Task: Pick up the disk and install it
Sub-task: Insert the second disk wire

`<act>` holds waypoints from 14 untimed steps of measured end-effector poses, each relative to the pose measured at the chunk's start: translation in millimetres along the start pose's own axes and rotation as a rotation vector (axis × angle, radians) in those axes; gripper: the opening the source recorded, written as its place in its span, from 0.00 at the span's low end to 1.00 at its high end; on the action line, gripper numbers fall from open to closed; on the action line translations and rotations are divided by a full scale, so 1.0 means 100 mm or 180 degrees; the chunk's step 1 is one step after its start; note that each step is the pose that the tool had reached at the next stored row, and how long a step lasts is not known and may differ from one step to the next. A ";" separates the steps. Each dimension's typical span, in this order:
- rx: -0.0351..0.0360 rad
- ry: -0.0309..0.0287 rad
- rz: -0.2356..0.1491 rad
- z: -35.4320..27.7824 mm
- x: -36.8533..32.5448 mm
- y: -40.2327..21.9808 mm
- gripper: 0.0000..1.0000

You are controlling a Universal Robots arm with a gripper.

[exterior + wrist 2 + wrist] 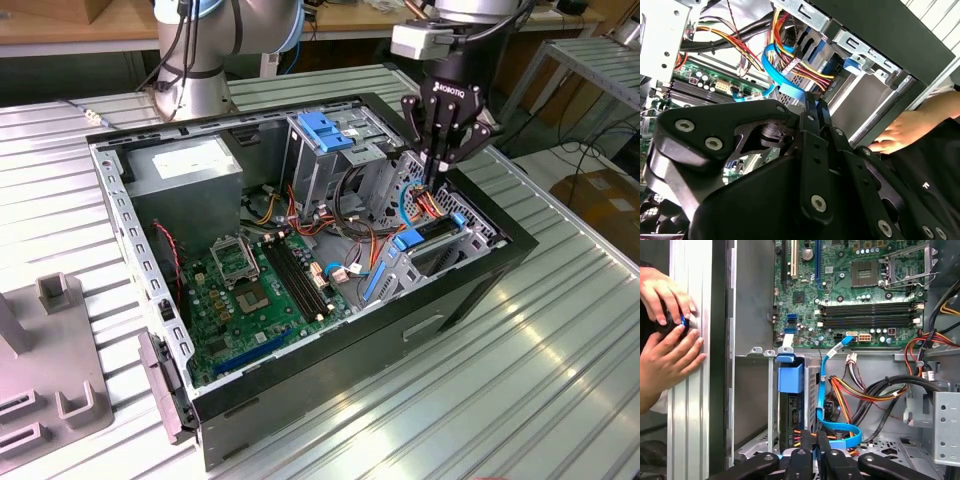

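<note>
- Hanging over the computer case's drive corner, at the exterior view's right, the tool (437, 172) points straight down with its fingers drawn together (both wrist views show the fingertips (815, 450) pressed side by side but stopped just short of closed, so it most likely holds a cable).
- Just below the fingertips runs a blue ribbon cable (837, 390), looping past a bundle of red, yellow and orange wires (865, 390); I cannot tell which of these the tool has hold of.
- Next to that, the disk (790, 405) stands on edge in its slot at the case wall, its blue carrier (790, 377) at the slot's mouth; in the exterior view the same blue frame (425, 235) sits low in the bay just beneath the tool.
- Judged from this, the pick-up and the placing look done, since the disk is in the bay and the tool is off it; whether it is pushed fully home or cabled up is not clear.
- Further out lies the green circuit board (255, 290), with a grey metal box (190, 170) at the far corner of the open case (330, 375).
- Outside the case wall, a person's hands (667, 330) rest on the ribbed metal table (540, 380), holding a small dark object.
</note>
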State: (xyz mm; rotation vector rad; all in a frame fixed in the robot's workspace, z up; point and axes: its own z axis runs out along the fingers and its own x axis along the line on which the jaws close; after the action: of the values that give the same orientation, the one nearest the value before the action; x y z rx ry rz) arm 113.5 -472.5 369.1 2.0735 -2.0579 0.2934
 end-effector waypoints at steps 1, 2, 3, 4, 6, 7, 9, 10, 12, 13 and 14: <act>0.0000 -0.0059 0.0000 0.005 0.002 0.001 0.16; 0.0001 -0.0101 0.0000 0.008 0.004 0.001 0.16; 0.0001 -0.0141 -0.0001 0.011 0.007 0.002 0.16; 0.0002 -0.0204 -0.0002 0.017 0.017 0.004 0.16; 0.0003 -0.0265 -0.0004 0.031 0.046 0.013 0.16; 0.0004 -0.0276 -0.0006 0.037 0.063 0.017 0.16; 0.0004 -0.0280 -0.0008 0.045 0.082 0.025 0.16; 0.0004 -0.0280 -0.0008 0.045 0.083 0.025 0.16; 0.0004 -0.0280 -0.0008 0.047 0.091 0.026 0.16; 0.0004 -0.0279 -0.0008 0.049 0.096 0.026 0.16; 0.0004 -0.0280 -0.0009 0.049 0.097 0.026 0.16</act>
State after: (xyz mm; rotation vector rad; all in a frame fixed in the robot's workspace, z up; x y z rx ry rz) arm 111.0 -483.2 367.2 2.1258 -2.1044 0.2068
